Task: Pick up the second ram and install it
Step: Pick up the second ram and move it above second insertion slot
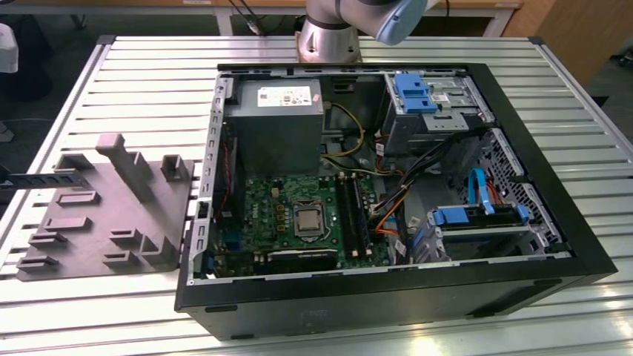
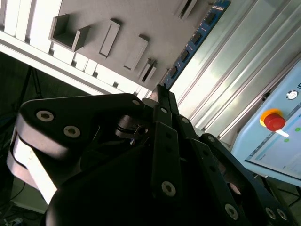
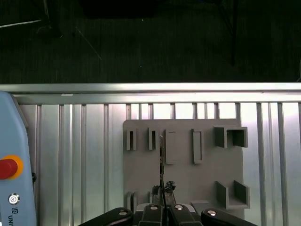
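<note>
Gripper clamped on the second ram, its dark fingers closed on one end of the slim stick in both wrist views. The stick points away from the fingers toward a grey holding fixture. In the first wrist view it shows edge-on, lined up between a narrow slot and a shallow rectangular recess, and whether its far end touches the fixture cannot be told. In the second wrist view its bluish, chip-lined face runs parallel to the slats of the aluminium table. A pale blue pendant with a red stop button lies beside the fixture. In the exterior view the open computer case stands at the exterior view's right of the fixture, its green motherboard and long black memory slots exposed
</note>
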You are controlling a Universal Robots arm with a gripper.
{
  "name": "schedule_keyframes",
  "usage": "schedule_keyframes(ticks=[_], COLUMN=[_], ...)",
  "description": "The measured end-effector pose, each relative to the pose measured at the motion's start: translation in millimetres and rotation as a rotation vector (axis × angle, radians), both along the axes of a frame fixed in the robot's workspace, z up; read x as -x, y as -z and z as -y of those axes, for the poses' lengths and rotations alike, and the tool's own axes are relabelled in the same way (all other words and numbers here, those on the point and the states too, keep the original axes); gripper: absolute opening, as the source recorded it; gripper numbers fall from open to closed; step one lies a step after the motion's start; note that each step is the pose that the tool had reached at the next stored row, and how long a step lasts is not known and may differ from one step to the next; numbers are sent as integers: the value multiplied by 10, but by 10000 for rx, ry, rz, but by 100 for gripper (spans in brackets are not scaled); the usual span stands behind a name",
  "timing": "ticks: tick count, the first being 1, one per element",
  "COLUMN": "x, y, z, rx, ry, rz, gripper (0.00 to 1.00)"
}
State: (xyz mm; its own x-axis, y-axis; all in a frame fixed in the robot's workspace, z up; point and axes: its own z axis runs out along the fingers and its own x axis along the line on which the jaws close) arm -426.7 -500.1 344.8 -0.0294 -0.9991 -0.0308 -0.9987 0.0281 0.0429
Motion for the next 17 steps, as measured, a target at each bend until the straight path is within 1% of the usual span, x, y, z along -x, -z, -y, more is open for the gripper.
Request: schedule_keyframes(ticks=[17], x=[0], y=[-77], z=[0], rx=[-19], ry=[0], rz=[1], gripper=[12])
